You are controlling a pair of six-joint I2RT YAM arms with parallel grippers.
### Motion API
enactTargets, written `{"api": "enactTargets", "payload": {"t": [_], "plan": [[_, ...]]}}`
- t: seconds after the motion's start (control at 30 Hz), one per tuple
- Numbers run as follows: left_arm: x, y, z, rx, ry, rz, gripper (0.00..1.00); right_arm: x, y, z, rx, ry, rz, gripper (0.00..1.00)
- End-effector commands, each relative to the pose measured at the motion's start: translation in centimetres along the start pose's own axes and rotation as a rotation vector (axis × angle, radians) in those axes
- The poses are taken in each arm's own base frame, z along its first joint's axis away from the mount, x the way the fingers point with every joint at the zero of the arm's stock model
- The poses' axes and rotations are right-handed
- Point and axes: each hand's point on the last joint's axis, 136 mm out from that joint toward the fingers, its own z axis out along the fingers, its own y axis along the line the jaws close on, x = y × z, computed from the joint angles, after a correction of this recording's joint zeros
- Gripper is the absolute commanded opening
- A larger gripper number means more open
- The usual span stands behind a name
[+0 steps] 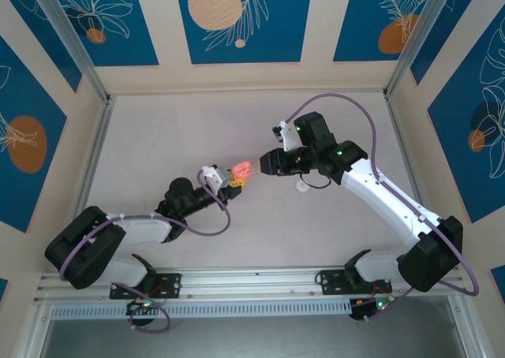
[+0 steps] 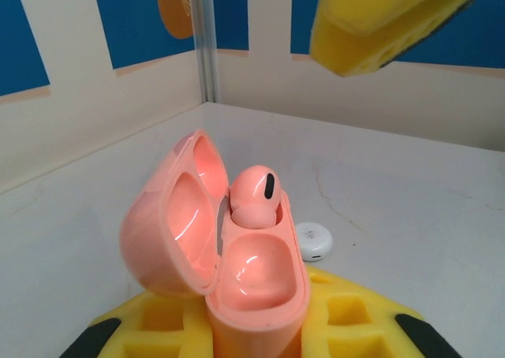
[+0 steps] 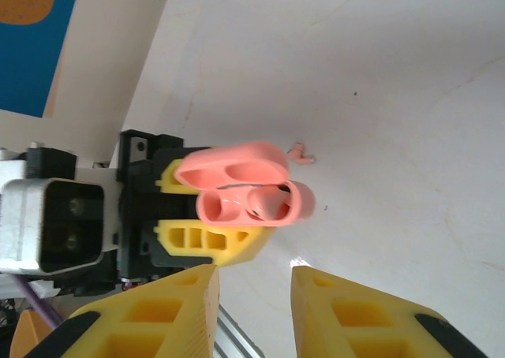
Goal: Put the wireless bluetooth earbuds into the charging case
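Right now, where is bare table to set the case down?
Bare table stretches from the left hand to the left wall, and along the back wall. Crowded centre: right hand, charging case, loose earbud, white disc.

This looks like a robot test cell in a lab. A bare white table (image 1: pixel 158 137) is boxed in by cream walls with blue leaf-print panels (image 1: pixel 241 19) at nine, twelve and three o'clock. Aluminium posts (image 1: pixel 71 42) stand in the corners at ten and two. A metal rail (image 1: pixel 252 277) at six o'clock carries the cabled left arm (image 1: pixel 134 232) and right arm (image 1: pixel 387 196).
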Motion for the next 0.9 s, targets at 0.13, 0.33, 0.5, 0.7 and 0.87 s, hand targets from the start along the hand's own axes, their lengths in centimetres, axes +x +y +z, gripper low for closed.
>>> {"api": "enactTargets", "payload": {"t": [0.13,0.33,0.5,0.7,0.87], "plan": [[-0.3,2.7,-1.8,-0.08,0.071,-0.087,0.0,1.6,-0.9,0.3,0.077,0.051,0.014,0.31],[0.6,5.6,-4.0,-0.186,0.146,-0.21,0.0,1.7,-0.5,1.0,0.113,0.08,0.019,0.31],[1.6,7.7,-5.8,-0.263,0.187,-0.312,0.0,2.1,0.1,2.4,0.154,0.121,0.014,0.31],[2.2,9.6,-7.9,-0.332,0.2,-0.407,0.0,2.3,1.2,4.6,0.194,0.177,-0.012,0.31],[3.0,11.1,-9.7,-0.395,0.206,-0.486,0.0,2.4,1.9,6.5,0.225,0.221,-0.015,0.31]]}}
